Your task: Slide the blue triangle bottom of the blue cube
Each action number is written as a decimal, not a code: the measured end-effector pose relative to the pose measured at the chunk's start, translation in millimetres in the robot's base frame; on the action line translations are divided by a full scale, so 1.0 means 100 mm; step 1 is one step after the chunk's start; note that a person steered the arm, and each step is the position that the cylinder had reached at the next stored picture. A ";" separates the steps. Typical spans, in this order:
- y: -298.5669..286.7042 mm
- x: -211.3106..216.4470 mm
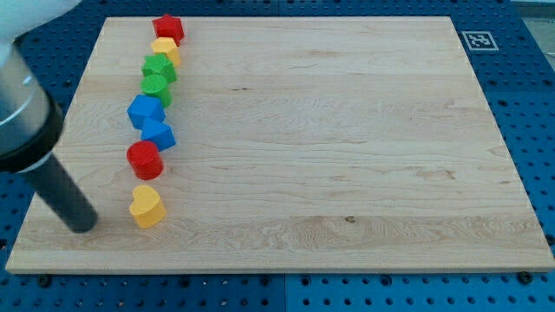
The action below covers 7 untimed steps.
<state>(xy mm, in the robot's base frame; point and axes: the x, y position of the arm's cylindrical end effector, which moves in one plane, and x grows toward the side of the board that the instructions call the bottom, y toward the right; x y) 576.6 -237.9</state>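
Pincer tip (84, 227) below-left of blue triangle (159, 134).

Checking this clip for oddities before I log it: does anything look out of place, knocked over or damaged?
Nothing stands out. The blocks sit in a column near the board's left edge, from red star to yellow heart; none looks damaged. My tip rests left of the heart, apart.

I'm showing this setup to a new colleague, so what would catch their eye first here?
A column of coloured blocks down the board's left side: red star at the view's top, yellow heart at the bottom, blue cube and blue triangle midway. My tip rests left of the heart, apart from it.
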 end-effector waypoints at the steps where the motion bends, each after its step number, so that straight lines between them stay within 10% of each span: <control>1: -0.44 0.03; 3: -0.55 0.03; 7: 1.53 0.11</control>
<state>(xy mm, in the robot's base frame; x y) 587.9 -85.0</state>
